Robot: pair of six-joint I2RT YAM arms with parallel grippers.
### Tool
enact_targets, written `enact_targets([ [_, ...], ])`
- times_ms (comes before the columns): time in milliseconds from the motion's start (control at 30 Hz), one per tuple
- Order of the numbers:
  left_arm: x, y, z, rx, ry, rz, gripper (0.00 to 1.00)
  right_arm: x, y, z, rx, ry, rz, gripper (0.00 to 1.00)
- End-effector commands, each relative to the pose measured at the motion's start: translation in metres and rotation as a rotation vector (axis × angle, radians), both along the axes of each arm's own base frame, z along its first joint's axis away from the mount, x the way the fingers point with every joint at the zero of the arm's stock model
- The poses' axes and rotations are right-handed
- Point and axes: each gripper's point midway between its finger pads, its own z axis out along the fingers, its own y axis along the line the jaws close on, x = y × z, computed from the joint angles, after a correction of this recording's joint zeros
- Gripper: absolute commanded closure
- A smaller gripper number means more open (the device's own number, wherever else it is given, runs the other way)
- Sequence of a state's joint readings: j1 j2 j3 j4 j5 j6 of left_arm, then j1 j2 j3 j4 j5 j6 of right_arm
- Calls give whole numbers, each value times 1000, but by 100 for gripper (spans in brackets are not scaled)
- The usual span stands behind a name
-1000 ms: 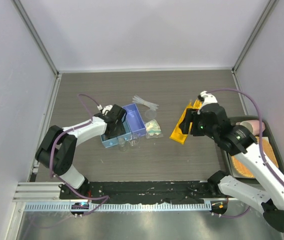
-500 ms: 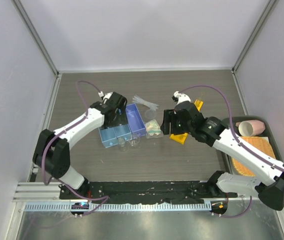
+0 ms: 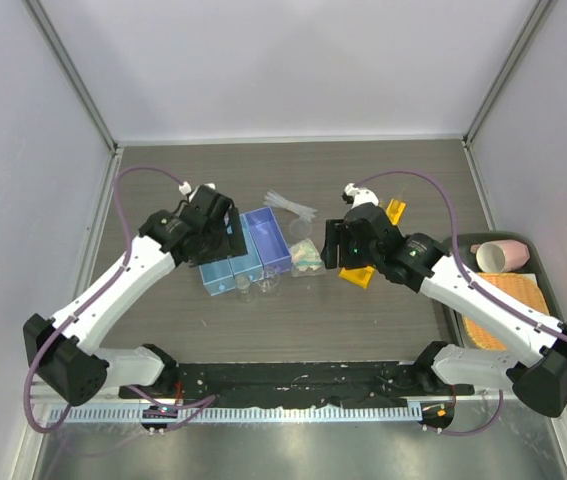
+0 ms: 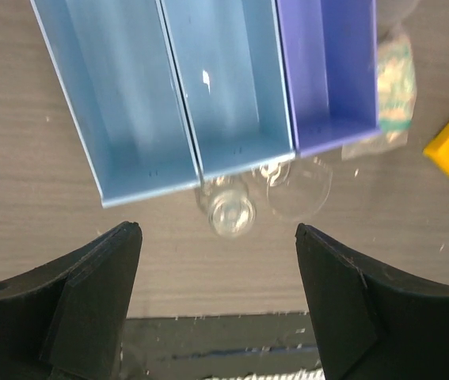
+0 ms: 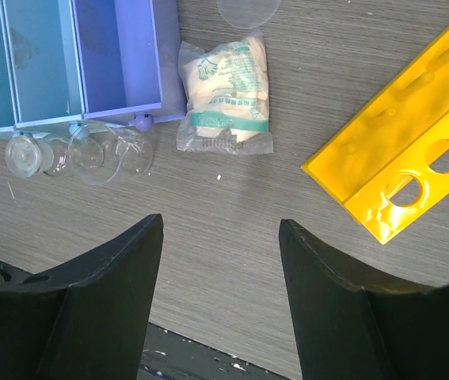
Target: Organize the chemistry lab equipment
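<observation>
While both arms hover above the worktop (image 3: 383,170), the left gripper (image 4: 218,236) hangs over the small clear vessels (image 4: 230,212) just beside the near wall of the blue compartment tray (image 4: 236,154), jaws wide and empty. Right gripper (image 5: 220,226), jaws likewise wide and empty, sits over bare worktop between the packet (image 5: 226,95) and the yellow rack (image 5: 414,150); thin droppers (image 3: 291,207) lie beyond the tray
</observation>
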State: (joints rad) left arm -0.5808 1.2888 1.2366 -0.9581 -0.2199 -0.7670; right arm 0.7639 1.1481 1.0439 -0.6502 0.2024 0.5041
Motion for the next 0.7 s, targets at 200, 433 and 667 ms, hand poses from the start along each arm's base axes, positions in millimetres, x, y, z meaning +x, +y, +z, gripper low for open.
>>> enact_targets([
  [200, -51, -25, -20, -3, 72, -40, 18, 3, 8, 8, 35, -44, -9, 34],
  [433, -48, -42, -40, 72, 95, -64, 15, -3, 5, 8, 23, -50, -5, 33],
  [667, -44, -38, -62, 150, 128, -51, 13, -6, -3, 8, 20, -65, -17, 33],
])
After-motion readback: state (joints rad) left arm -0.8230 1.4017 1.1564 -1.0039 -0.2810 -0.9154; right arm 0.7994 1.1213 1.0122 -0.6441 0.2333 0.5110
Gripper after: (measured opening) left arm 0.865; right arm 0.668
